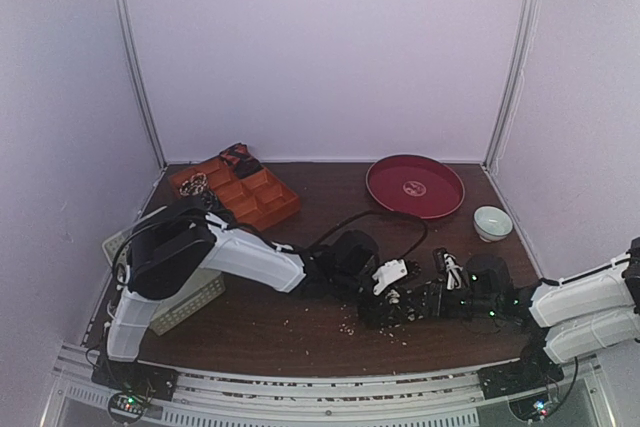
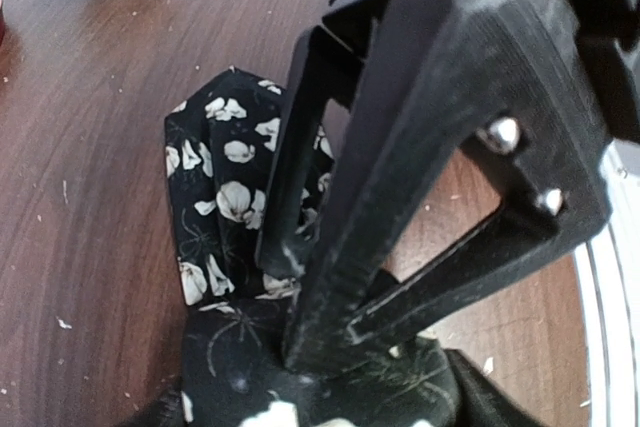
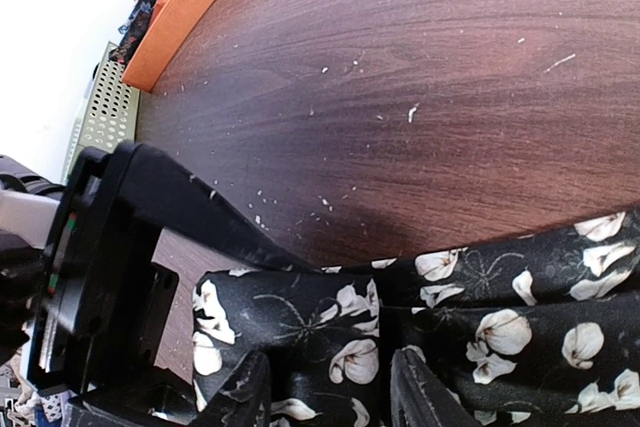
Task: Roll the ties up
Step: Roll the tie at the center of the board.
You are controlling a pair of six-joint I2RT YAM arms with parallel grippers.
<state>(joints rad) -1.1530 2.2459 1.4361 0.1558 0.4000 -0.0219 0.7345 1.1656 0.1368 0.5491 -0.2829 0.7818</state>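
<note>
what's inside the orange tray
A speckled coiled tie in a left compartment of the orange tray, a dark reddish tie at its far corner. The left arm hides part of its near edge.

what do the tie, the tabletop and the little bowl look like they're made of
tie: soft woven fabric, maybe silk or polyester; it folds and creases, black with printed white flowers.
tabletop: wood or wood-look laminate; dark brown, streaky grain, slight sheen.
bowl: probably glazed ceramic; pale and smooth, though plastic can't be ruled out.
</note>
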